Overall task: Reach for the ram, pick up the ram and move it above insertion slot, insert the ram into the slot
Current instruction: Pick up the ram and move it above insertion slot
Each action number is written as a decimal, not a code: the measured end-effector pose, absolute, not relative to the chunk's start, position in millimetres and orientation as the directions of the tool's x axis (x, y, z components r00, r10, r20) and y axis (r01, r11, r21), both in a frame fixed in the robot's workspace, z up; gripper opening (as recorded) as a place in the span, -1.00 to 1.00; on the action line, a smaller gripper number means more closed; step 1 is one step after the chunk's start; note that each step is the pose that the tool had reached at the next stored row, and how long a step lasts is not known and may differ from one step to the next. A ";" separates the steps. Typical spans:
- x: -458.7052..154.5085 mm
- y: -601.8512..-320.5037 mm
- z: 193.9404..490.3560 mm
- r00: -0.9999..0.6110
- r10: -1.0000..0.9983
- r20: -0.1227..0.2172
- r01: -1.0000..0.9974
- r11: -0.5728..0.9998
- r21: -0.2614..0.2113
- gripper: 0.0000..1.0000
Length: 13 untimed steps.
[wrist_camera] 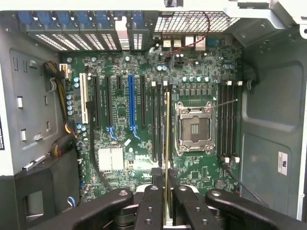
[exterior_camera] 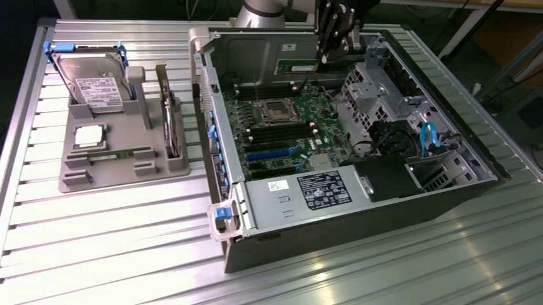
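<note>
Case is lying open on the bench, board facing up. Gripper is hanging over the board's middle, pinching the ram edge-on above the slots beside the CPU socket. Risk: slots are sitting close, so any offset or tilt is inviting a jam on a clip.

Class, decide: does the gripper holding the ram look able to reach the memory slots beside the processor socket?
Probably yes: the gripper, shut on the ram, hangs over the open case, with nothing visible between it and the memory slots.
</note>
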State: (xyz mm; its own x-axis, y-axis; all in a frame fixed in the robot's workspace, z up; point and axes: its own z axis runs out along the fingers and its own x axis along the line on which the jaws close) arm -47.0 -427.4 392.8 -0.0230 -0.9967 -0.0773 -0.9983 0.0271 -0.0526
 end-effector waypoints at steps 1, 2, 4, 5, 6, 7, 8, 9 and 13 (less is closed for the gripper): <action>-47.0 -424.1 392.8 -0.023 -0.997 -0.077 -0.998 0.027 -0.053 -0.72; -47.0 -421.9 392.8 -0.023 -0.997 -0.076 -0.998 0.027 -0.053 -0.72; -47.0 -421.1 392.9 -0.023 -0.997 -0.076 -0.998 0.027 -0.053 -0.72; -47.0 -421.1 392.8 -0.023 -0.997 -0.076 -0.998 0.027 -0.053 -0.72; -47.0 -421.1 392.9 -0.023 -0.997 -0.076 -0.998 0.027 -0.053 -0.72; -47.1 -420.1 392.7 -0.023 -0.997 -0.076 -0.998 0.027 -0.053 -0.72; -47.0 -419.1 392.8 -0.023 -0.997 -0.076 -0.998 0.027 -0.053 -0.72; -47.0 -417.9 392.8 -0.023 -0.997 -0.076 -0.998 0.027 -0.053 -0.72; -47.0 -414.4 392.8 -0.023 -0.997 -0.075 -0.998 0.027 -0.053 -0.72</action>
State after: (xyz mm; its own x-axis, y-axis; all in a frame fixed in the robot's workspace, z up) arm -47.0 -414.4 392.8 -0.0230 -0.9969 -0.0748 -0.9983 0.0269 -0.0526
